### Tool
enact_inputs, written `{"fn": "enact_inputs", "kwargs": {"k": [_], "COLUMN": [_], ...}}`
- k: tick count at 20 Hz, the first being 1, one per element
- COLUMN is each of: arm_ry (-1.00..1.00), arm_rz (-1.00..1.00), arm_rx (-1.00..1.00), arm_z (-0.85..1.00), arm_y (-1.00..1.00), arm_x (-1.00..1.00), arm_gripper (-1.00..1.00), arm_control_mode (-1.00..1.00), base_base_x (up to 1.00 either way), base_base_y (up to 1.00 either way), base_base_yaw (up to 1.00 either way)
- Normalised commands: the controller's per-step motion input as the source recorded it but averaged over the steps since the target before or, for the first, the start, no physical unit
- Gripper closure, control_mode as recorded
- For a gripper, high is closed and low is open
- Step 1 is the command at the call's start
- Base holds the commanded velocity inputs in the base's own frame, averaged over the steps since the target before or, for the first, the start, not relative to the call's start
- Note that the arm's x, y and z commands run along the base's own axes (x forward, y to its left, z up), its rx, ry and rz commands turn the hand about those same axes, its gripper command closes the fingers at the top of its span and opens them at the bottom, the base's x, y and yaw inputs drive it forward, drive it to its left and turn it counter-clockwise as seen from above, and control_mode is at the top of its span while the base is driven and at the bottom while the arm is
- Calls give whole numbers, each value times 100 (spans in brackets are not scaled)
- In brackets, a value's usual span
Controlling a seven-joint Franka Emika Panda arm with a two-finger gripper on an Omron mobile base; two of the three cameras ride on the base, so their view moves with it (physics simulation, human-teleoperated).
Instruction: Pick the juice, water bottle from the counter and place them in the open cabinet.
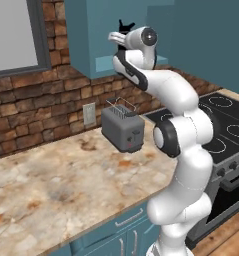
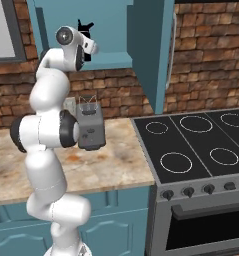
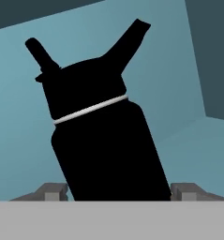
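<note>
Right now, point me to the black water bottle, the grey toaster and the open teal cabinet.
Slim all-black water bottle with loop-handle lid (image 3: 106,154): hand view, on its body below the white ring.
Grey box-shaped toaster (image 1: 122,130): left base view, on its front face.
Teal-blue open cabinet (image 3: 188,154): hand view, on its bare shelf floor.

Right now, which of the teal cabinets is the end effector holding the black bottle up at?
The open wall cabinet, where the end effector grips the water bottle; the base cabinets under the counter have handled doors.
</note>
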Motion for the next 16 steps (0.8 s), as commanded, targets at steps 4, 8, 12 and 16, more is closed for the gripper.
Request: {"fn": "enact_inputs", "kwargs": {"k": [4, 8, 12, 16], "arm_ry": [-13, -13, -3, -4], "arm_rz": [-1, -1, -1, 0], "arm_rx": [0, 0, 0, 0], "arm_z": [0, -6, -17, -16], "arm_y": [9, 6, 4, 1], "arm_x": [29, 25, 20, 16], "arm_gripper": [100, 100, 100, 100], "arm_control_mode": [-100, -100, -100, -100], "base_base_x": [0, 0, 0, 0], "base_base_y": [0, 0, 0, 0], "base_base_yaw": [0, 0, 0, 0]}}
